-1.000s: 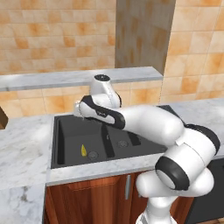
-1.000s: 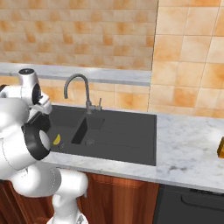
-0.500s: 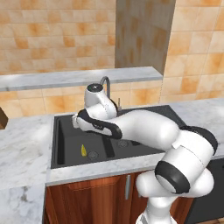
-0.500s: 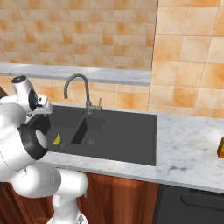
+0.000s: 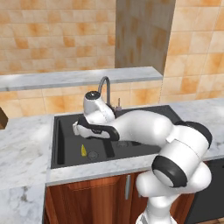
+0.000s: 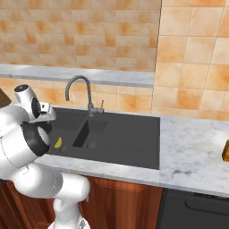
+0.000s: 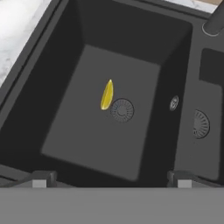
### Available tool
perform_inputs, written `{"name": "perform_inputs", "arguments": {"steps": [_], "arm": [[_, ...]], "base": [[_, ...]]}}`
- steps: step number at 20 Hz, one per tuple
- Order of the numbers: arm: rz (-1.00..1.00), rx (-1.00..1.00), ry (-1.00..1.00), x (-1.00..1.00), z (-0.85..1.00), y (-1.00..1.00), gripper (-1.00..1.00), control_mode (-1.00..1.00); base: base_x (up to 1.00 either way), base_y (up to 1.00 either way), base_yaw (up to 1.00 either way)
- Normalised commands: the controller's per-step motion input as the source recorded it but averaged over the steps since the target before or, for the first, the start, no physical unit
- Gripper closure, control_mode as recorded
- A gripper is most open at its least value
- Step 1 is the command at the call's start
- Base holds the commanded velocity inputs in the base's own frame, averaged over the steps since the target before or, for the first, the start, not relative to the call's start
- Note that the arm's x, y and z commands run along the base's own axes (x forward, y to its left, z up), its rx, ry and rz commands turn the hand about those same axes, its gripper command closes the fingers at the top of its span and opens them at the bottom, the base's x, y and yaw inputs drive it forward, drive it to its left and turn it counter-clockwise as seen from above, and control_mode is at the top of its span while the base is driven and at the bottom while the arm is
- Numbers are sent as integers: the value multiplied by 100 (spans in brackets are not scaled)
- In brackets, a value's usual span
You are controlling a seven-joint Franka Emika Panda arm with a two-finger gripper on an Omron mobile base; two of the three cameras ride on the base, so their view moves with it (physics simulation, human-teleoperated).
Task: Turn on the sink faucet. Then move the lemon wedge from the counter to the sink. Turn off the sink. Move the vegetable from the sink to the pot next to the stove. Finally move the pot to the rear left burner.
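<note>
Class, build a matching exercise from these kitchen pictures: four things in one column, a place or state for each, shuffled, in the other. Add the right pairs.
1. lemon wedge
2. sink faucet
3. tool
4. counter

a. open, above the basin
b. lying beside a round drain
c. veined white marble around the sink
d. rising behind the basins

Pairs: 1-b, 2-d, 3-a, 4-c

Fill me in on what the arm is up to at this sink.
The arm's open gripper hangs above the larger basin of the black sink, holding nothing. The lemon wedge lies on that basin's floor, right beside the round drain. No water is visible at the faucet. By the look of it, the wedge is about to be picked out of the sink.
</note>
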Motion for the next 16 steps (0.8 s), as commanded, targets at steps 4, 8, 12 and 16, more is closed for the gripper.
{"name": "perform_inputs", "arguments": {"steps": [4, 8, 12, 16], "arm": [[0, 0, 7, 21, -36, 0, -100, -100], [-4, 2, 7, 35, -34, 3, -100, -100], [-3, 0, 11, 30, -34, 10, -100, -100], [-2, 0, 14, 24, -38, 19, -100, -100]], "base": [[0, 0, 0], [0, 0, 0], [0, 0, 0], [0, 0, 0]]}}
